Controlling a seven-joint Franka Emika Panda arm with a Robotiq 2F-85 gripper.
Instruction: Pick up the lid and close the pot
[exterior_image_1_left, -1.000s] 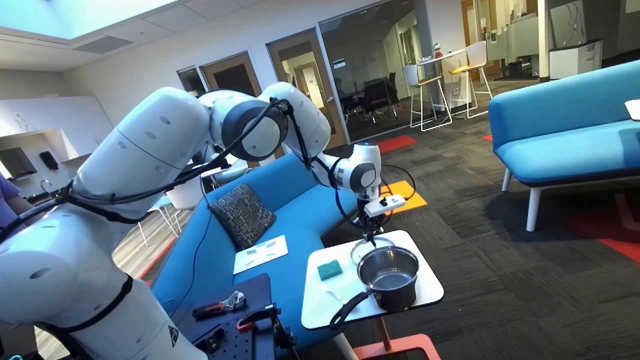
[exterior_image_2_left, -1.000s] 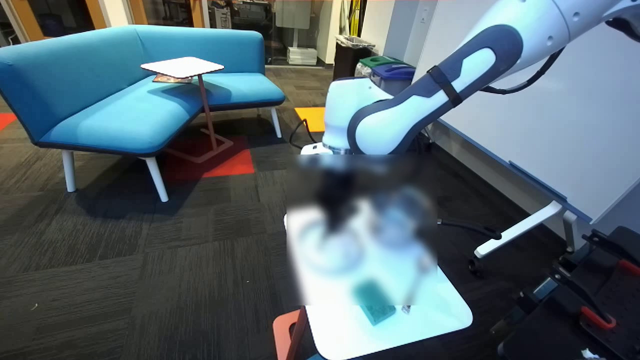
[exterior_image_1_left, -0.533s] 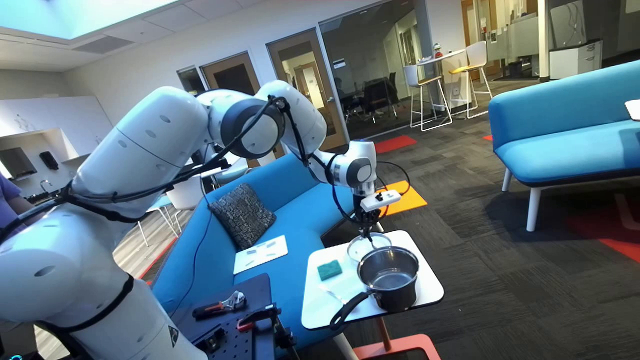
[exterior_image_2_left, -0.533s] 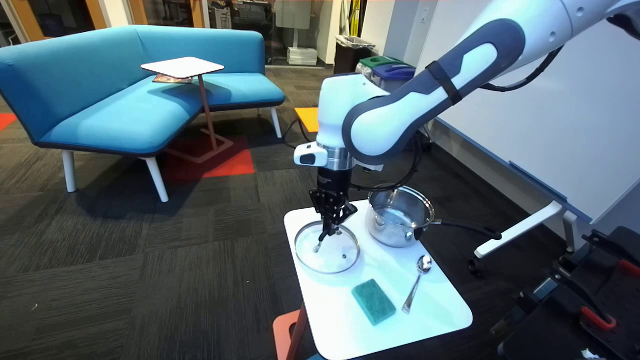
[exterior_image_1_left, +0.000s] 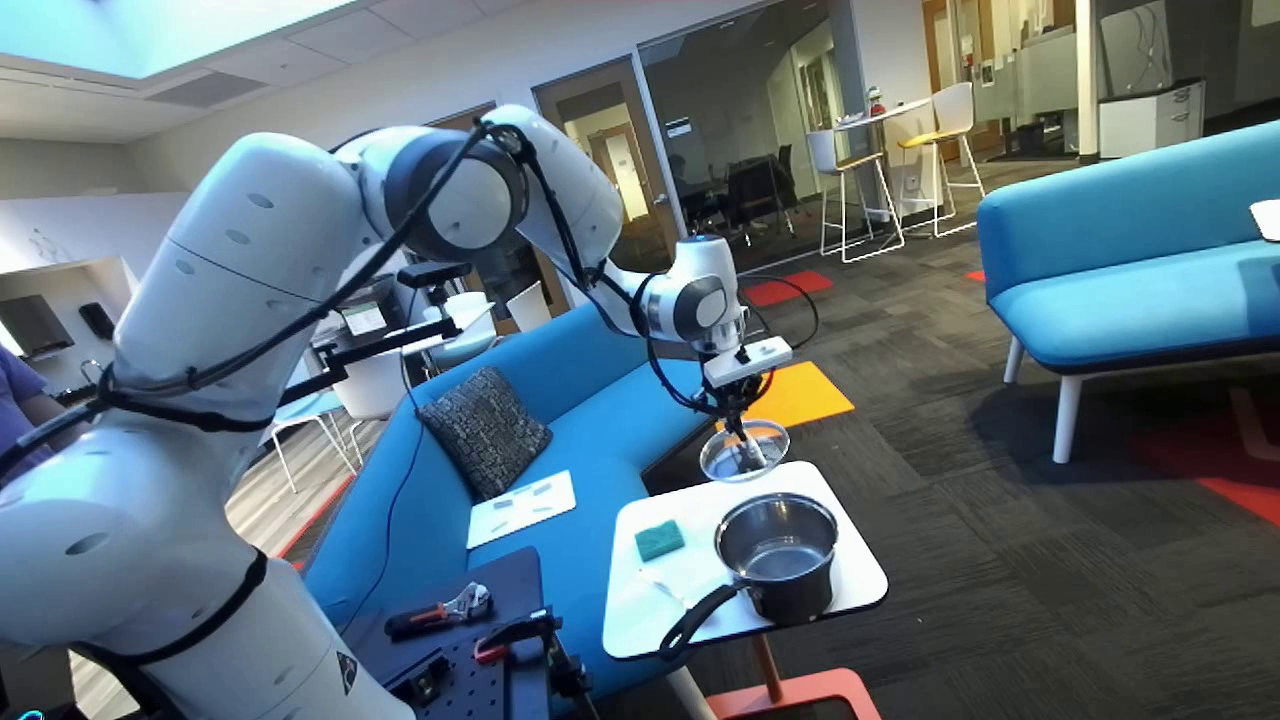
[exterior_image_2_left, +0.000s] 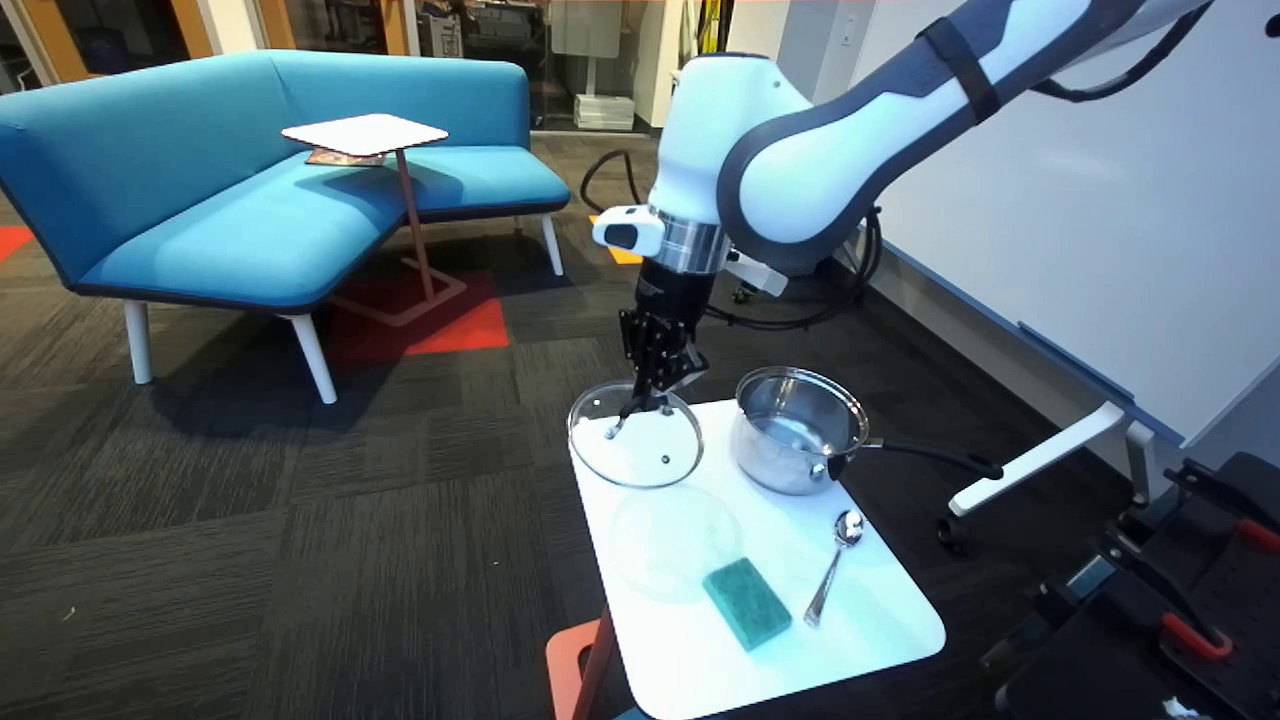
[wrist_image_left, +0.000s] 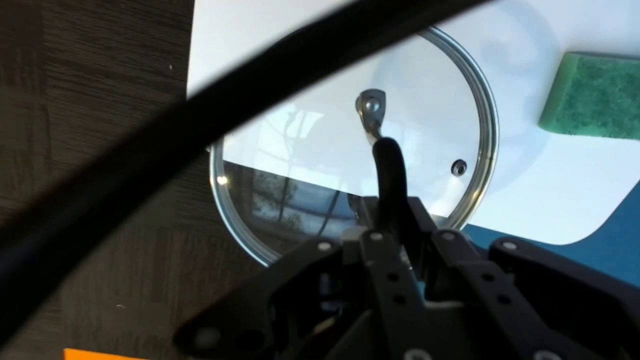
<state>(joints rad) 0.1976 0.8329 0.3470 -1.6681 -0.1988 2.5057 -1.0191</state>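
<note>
Pincer (wrist_image_left: 398, 220) is clamped on the lid (exterior_image_2_left: 645, 455), fingers (wrist_image_left: 448, 250) either side of its dark arched handle (wrist_image_left: 391, 165). Lid is up in the air, off the white surface (exterior_image_2_left: 700, 665): wrist view shows part of its clear glass against the surface, part past the edge against dark floor (wrist_image_left: 175, 260). Pot (exterior_image_2_left: 795, 430) stands upright on the surface, near an edge, its inside visible in both exterior views, long black handle (exterior_image_2_left: 935, 454) sticking out past the edge. Lid is off to the pot's side, apart from it. Green sponge (exterior_image_2_left: 748, 603) and metal spoon (exterior_image_2_left: 833, 570) lie on the surface near each other, spoon bowl toward the pot. Blurred black band (wrist_image_left: 150, 165) cuts diagonally across the wrist view, in front of part of the lid.
</note>
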